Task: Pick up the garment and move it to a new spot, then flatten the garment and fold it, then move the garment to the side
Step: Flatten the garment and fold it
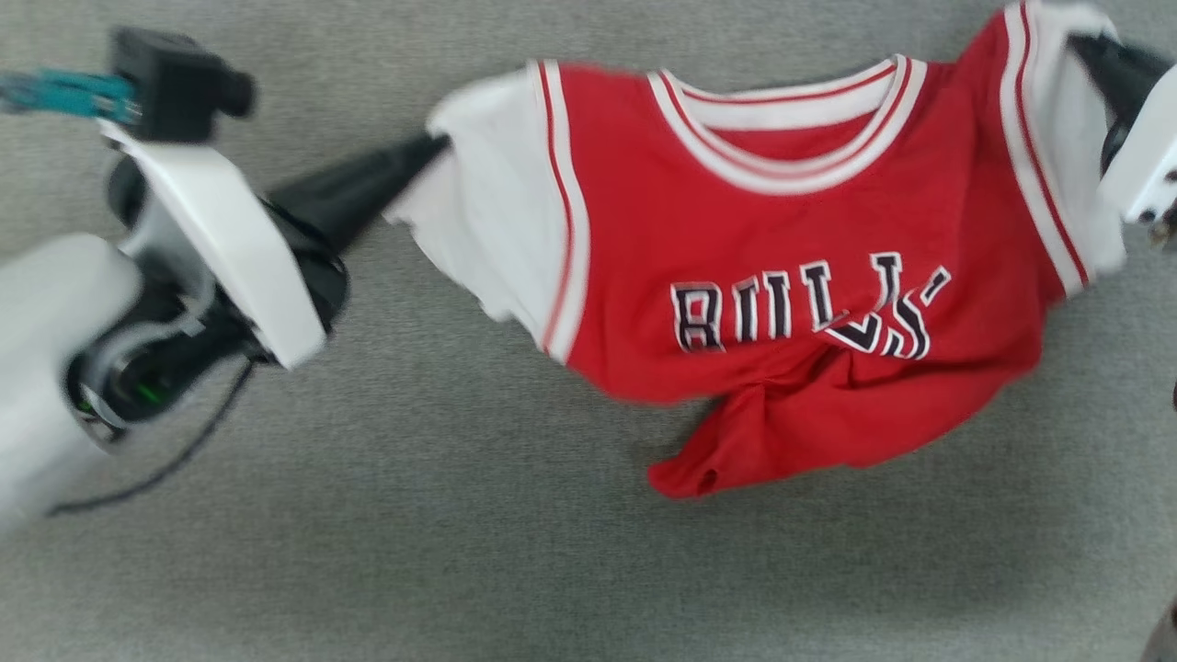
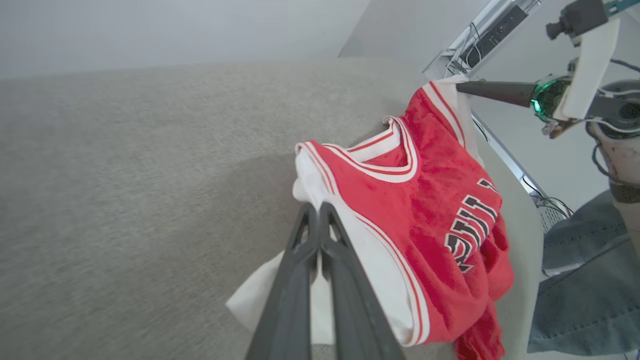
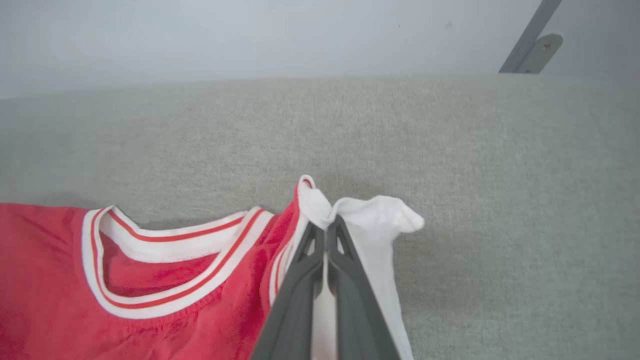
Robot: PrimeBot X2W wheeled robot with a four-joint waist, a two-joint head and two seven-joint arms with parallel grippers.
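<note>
Left gripper (image 1: 439,142): pressed together, pinching the white sleeve at the left-hand edge of the garment (image 1: 782,230) as the head view shows it. In the left wrist view its two dark fingers (image 2: 300,260) lie flat against each other, with white cloth caught at the tips.

Right gripper (image 1: 1085,51): likewise closed, pinching the opposite white sleeve close to the striped shoulder trim. In the right wrist view a fold of white fabric stands up just above the fingertips (image 3: 315,240).

Garment: red jersey with black, white-outlined lettering, chest side facing the head camera, stretched between the two grippers with the collar uppermost in that view. The lower body sags and gathers into a crumpled red fold below the lettering.

Counter (image 1: 276,552): grey and textile-covered, lying beneath the garment, with a soft shadow under the hem. The head view is blurred, so whether the hem touches the counter cannot be told. Blue-grey cloth (image 2: 585,280) lies beyond the counter's pale edge in the left wrist view.
</note>
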